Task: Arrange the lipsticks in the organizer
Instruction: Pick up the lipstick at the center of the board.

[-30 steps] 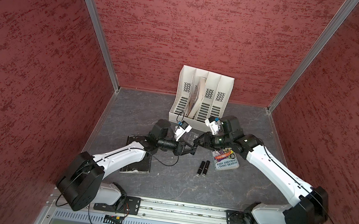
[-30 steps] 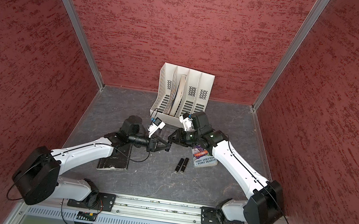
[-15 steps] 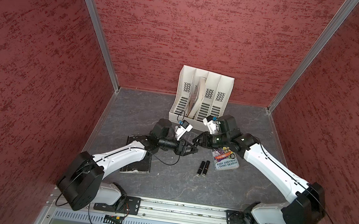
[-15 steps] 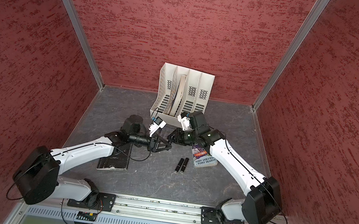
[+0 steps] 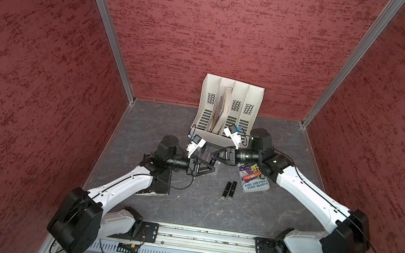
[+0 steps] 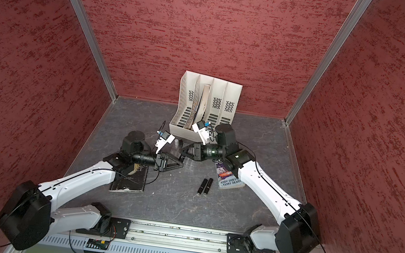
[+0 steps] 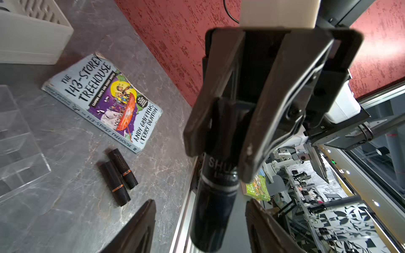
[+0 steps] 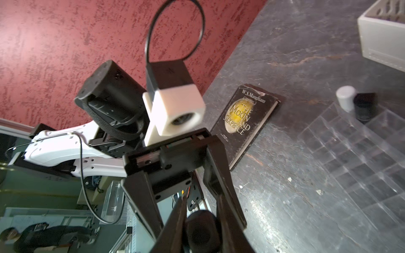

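Right jaws clamp black lipstick [image 7: 214, 208] at one end; left jaws open, flanking free end. Light, stiff, glossy tube, likely slippery: take mid-barrel, squarely across.

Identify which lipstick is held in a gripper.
The black lipstick clamped in the right gripper; two black ones lie on the table, while a white one and another black one stand in the organizer.
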